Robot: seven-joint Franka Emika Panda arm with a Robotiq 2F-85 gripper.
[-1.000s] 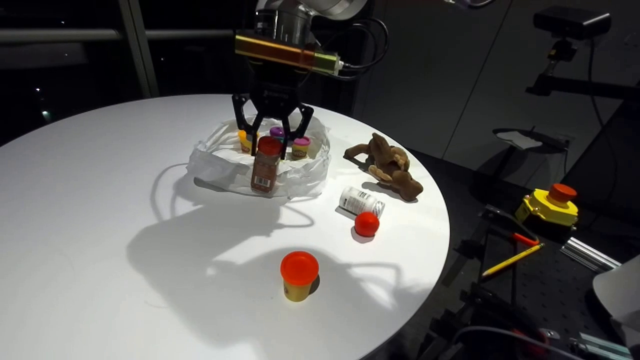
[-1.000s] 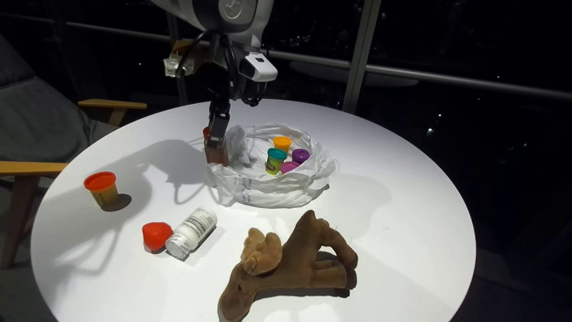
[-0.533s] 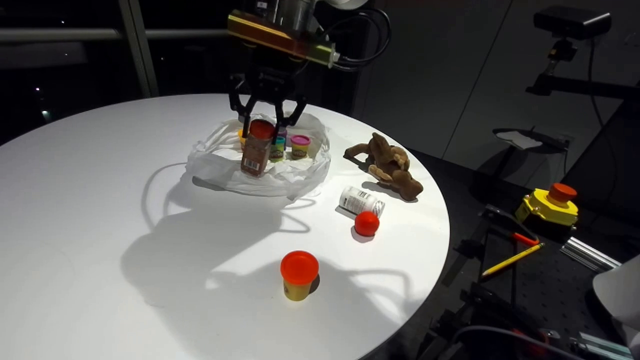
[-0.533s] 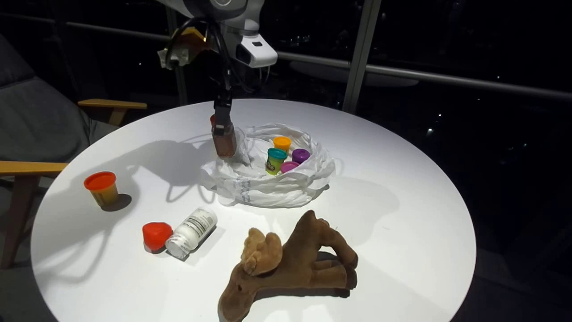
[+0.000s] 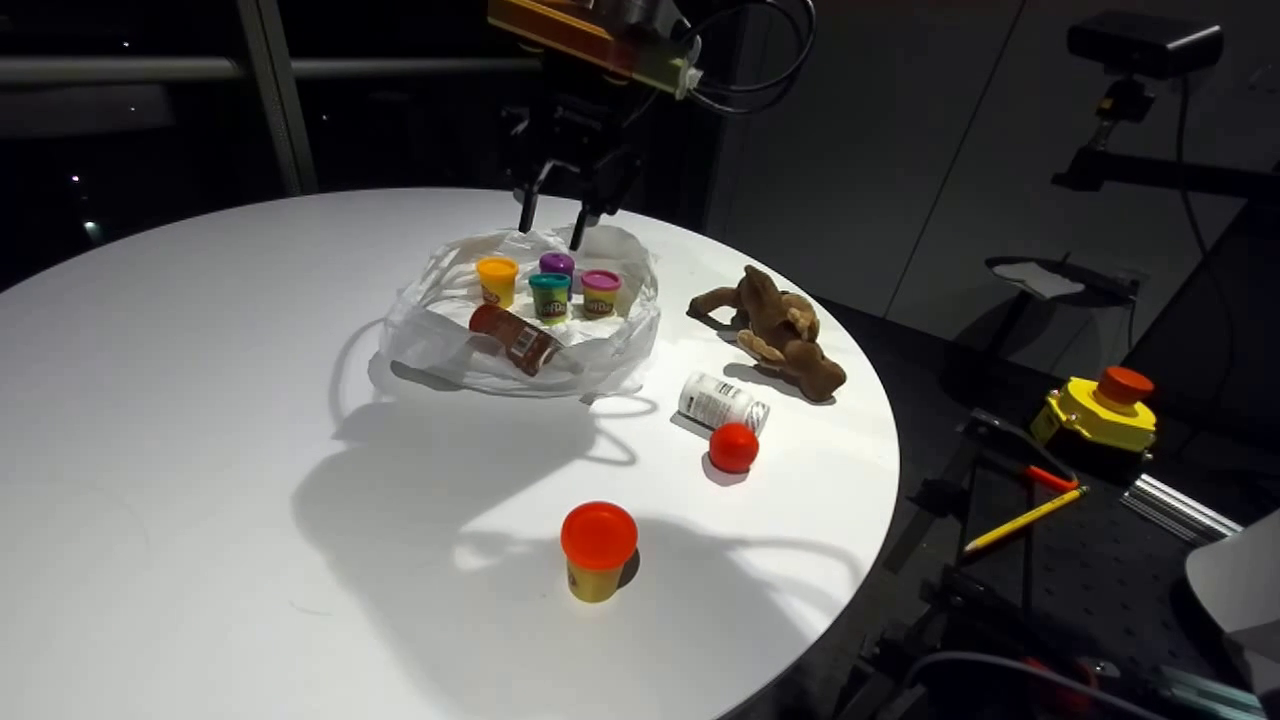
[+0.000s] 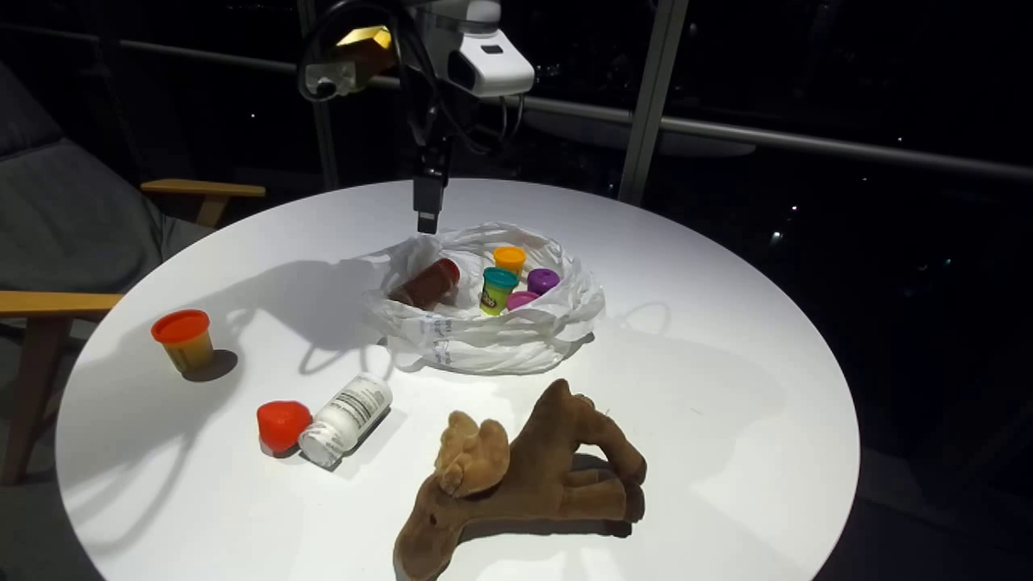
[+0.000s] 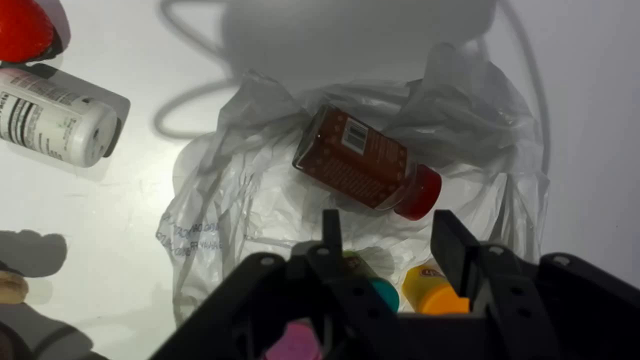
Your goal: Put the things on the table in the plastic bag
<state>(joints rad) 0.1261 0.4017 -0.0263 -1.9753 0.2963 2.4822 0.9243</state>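
Above the plastic bag [image 5: 425, 340], in an exterior view, the gripper [image 5: 551, 236] hung with two fingers parted, a pale gap showing between them and both tips clear of the brown jar [image 5: 520, 340]. That jar lay on its side inside the bag, its long axis slanting, lid end to the upper left near the orange-lidded jar [image 5: 497, 288], base to the lower right beside the near wall. In an exterior view the red lid [image 6: 450, 271] of the brown jar pointed up and to the right, with its base at the lower left; the fingers, lined up in depth, hid their gap. From the wrist view, the black fingertips [image 7: 332, 227] stood well apart over the bag's inside, and the brown jar lay beyond them, base to the upper left, lid slanting down to the right.
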